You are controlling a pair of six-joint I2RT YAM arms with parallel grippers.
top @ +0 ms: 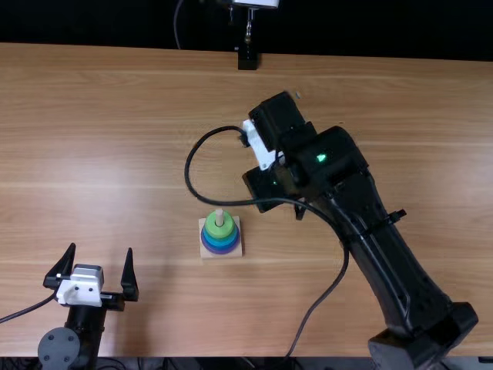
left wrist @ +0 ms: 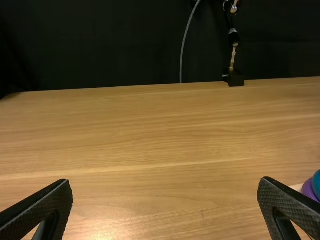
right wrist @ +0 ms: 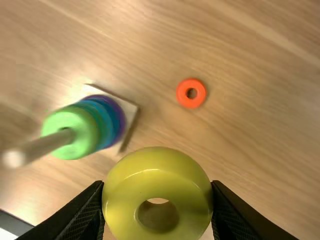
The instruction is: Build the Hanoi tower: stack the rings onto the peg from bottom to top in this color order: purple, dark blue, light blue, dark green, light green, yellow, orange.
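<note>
Right hand is pinching yellow ring off peg's side; sloppy centering could be snagging it on peg's tip.

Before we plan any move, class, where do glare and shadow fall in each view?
Top view: soft shadow on the table beside the left claw; left wrist view: pale glare on the table between that claw's fingers; right wrist view: shine curving across the yellow ring, a bright patch by the square base, a slim shadow along the orange ring.
</note>
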